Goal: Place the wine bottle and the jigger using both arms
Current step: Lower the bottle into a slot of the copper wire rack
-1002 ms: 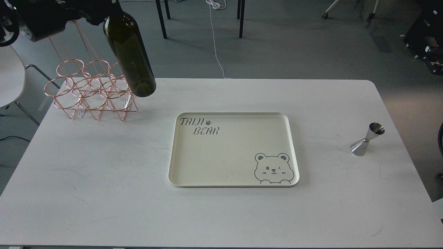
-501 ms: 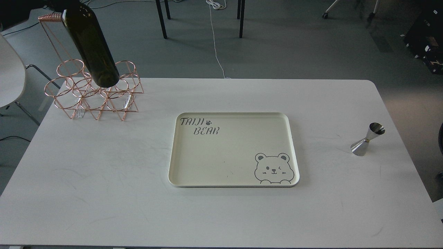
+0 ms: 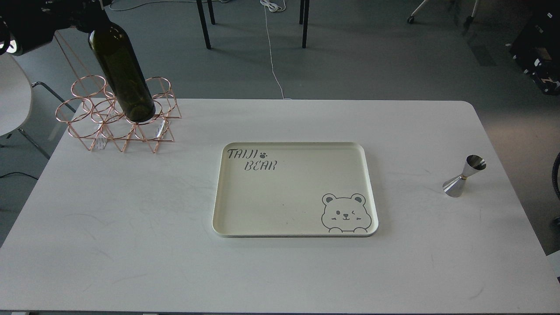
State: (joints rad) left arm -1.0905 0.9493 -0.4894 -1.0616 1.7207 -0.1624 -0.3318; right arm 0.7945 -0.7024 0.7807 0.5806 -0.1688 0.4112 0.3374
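The dark olive-green wine bottle [image 3: 121, 72] hangs tilted at the far left, neck up, with its base at the top rings of the copper wire rack [image 3: 118, 118]. My left gripper [image 3: 89, 11] is a dark mass at the top left edge, closed over the bottle's neck, which it hides. The steel jigger [image 3: 464, 181] stands on the white table [image 3: 131, 218] at the right, apart from everything. Of my right arm only a black sliver [image 3: 556, 175] shows at the right edge; its gripper is out of view.
A cream tray [image 3: 218, 197] printed with a bear and "TAIJI BEAR" lies in the middle of the table. A white chair [image 3: 13, 100] stands left of the table. Chair legs and a cable lie on the floor behind.
The left gripper carried the bottle leftward from right of the rack to above it, then lowered it slightly so its base meets the rings. The jigger and tray have not moved.
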